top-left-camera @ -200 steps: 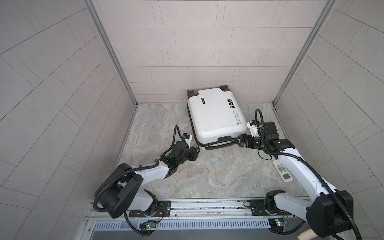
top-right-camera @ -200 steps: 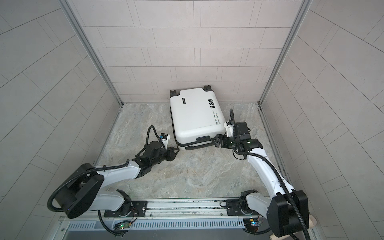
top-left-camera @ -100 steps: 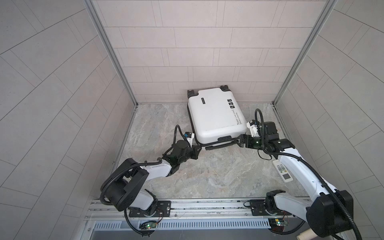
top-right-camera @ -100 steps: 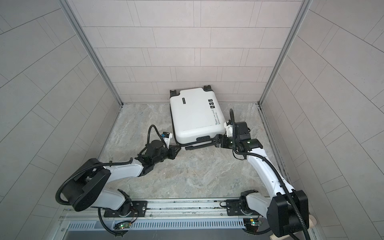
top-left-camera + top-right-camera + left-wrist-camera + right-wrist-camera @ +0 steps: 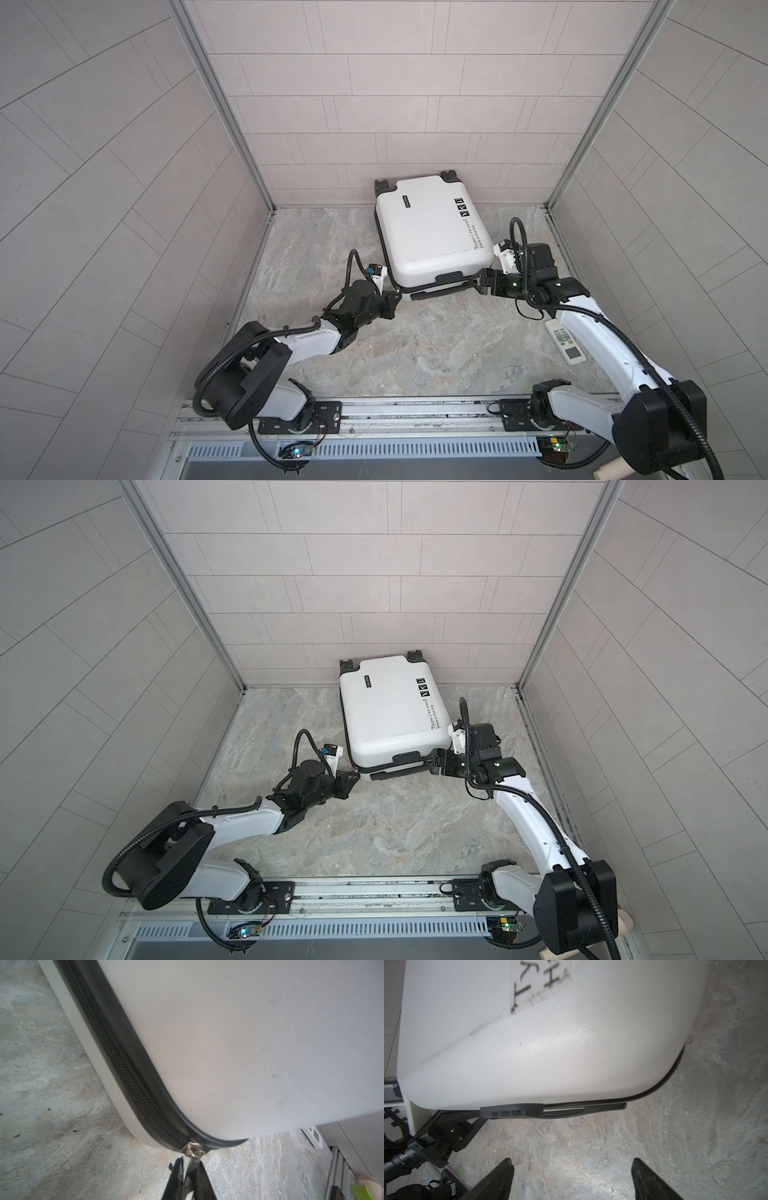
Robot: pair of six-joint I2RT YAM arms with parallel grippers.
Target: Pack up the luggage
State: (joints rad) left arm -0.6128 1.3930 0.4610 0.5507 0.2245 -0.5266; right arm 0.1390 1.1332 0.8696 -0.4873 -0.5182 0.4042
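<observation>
At the far side of the desk [image 5: 415,353], the luggage [image 5: 432,232] lies flat with the lid down and its wheels [image 5: 448,174] against the back wall [image 5: 415,124], so a push from the front probably cannot slide it away. On its near left corner, your left end effector [image 5: 190,1165] is pressed together on the zipper pull [image 5: 193,1150] and pinches the small metal tab. Along the long side the zipper band [image 5: 124,1076] looks meshed. I judge this grip is for running the slider around the corner (in which direction, the views do not tell).

Your right end effector [image 5: 572,1161] stands spread and holds nothing. It waits just beside the near right corner, probably to steady the shell against the zipper's drag. I cannot tell whether it touches the shell.

A remote control [image 5: 565,340] lies near the right arm, apart from the luggage.
</observation>
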